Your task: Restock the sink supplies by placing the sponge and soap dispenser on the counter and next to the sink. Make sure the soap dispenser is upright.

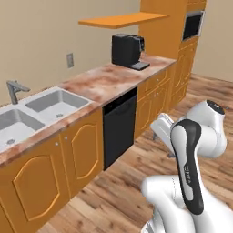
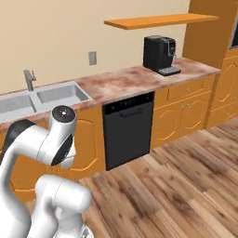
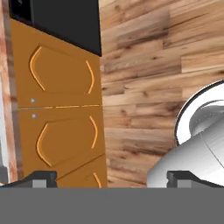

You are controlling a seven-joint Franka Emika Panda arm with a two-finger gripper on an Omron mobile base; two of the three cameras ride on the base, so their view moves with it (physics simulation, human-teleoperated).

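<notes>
Spread wide and gripping nothing, the hand [image 3: 112,177] shows its two dark fingertips [image 3: 41,177] far apart at the bottom of the hand view, pointed at orange cabinet doors [image 3: 61,113] and the wooden plank floor [image 3: 153,65]. The surface [image 1: 109,82] is a long run of reddish-brown and white marbled stone along a beige wall, above orange cabinets and a black dishwasher [image 1: 119,127]. Set into the surface at its left end is the sink [image 1: 32,113], a light grey double basin with a round drain in each bowl and an angular grey faucet [image 1: 15,89] behind it; nothing lies in either basin. A black coffee machine [image 1: 128,51] stands on the surface toward the right, below an orange wall shelf [image 1: 123,19]. A wall outlet [image 1: 70,60] sits between faucet and coffee machine. A tall orange cabinet column [image 1: 182,45] with a built-in oven closes the run on the right. I cannot tell where the sponge or the soap dispenser is.
</notes>
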